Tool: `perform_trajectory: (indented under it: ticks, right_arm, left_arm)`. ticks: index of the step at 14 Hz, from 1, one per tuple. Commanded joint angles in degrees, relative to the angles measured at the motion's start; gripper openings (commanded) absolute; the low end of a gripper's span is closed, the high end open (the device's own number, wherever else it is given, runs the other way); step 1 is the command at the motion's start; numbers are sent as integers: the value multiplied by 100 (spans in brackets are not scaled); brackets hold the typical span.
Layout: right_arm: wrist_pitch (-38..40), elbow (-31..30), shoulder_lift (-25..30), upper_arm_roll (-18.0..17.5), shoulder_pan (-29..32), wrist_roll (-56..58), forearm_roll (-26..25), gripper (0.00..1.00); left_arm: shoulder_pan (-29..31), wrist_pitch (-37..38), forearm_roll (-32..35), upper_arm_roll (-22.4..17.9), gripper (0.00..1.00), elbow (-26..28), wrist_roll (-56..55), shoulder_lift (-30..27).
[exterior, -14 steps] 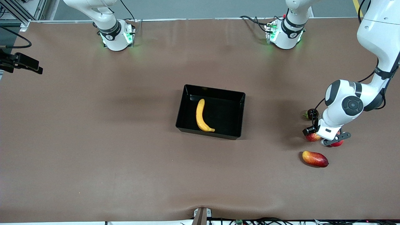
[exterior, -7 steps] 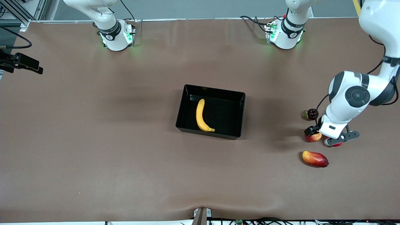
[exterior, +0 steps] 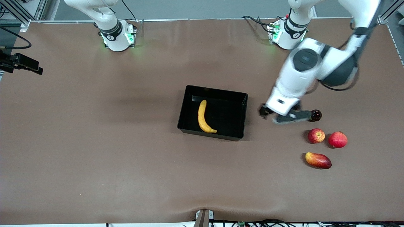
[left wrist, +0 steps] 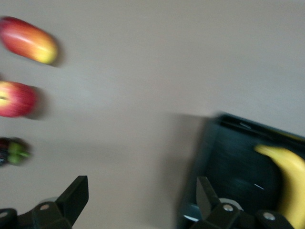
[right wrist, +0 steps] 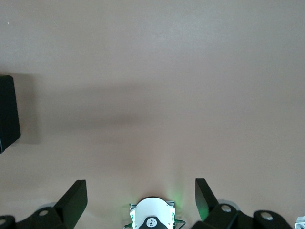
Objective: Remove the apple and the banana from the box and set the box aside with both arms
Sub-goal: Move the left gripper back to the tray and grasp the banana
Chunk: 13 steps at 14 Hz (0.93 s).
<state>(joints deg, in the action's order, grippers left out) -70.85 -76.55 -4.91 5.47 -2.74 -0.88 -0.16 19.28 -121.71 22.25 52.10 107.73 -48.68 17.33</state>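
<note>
The yellow banana (exterior: 203, 117) lies in the black box (exterior: 217, 91) at the middle of the table. The small red apple with yellow streaks (exterior: 316, 135) rests on the table toward the left arm's end. My left gripper (exterior: 285, 117) is open and empty, in the air over bare table between the box and the apple. The left wrist view shows the open left gripper (left wrist: 143, 200), the apple (left wrist: 15, 98), the box (left wrist: 228, 157) and the banana (left wrist: 288, 181). My right gripper (right wrist: 140, 188) is open and empty, high over its own base; the front view shows it at the left edge.
A plain red round fruit (exterior: 337, 139) sits beside the apple. An oblong red-yellow mango (exterior: 318, 160) lies nearer the front camera. A small dark fruit (exterior: 315, 115) sits by the left gripper. The right arm's base (right wrist: 151, 214) shows below the right gripper.
My left gripper rose from over the apple and the red round fruit and swung toward the box, holding nothing. Both fruits stay on the table. The right arm has not moved.
</note>
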Motion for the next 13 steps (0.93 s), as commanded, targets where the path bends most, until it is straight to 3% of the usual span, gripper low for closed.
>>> perform_trajectory:
  ticks: [1,4,6,8,11,13]
  right_arm:
    - [44,-9,25,-2,46,-44,104,100]
    - [44,-9,25,-2,37,-44,95,100]
    - [44,-9,25,6,46,-44,95,100]
    - [44,-9,16,7,37,-53,95,100]
    - [53,-18,7,7,37,-61,95,100]
    - [53,-9,7,7,46,-53,95,100]
  left_arm:
    - [-783,165,42,-34,100,-454,-543,542]
    - [-1617,165,418,-121,100,-859,-1237,1174]
    - [-2356,156,885,-506,100,-1200,-1738,1648]
    - [-3059,156,939,-884,100,-1701,-2030,2176]
    - [-3956,-71,966,-1736,100,-1940,-2022,2511]
    - [-4318,-396,931,-2080,100,-1949,-2057,2687]
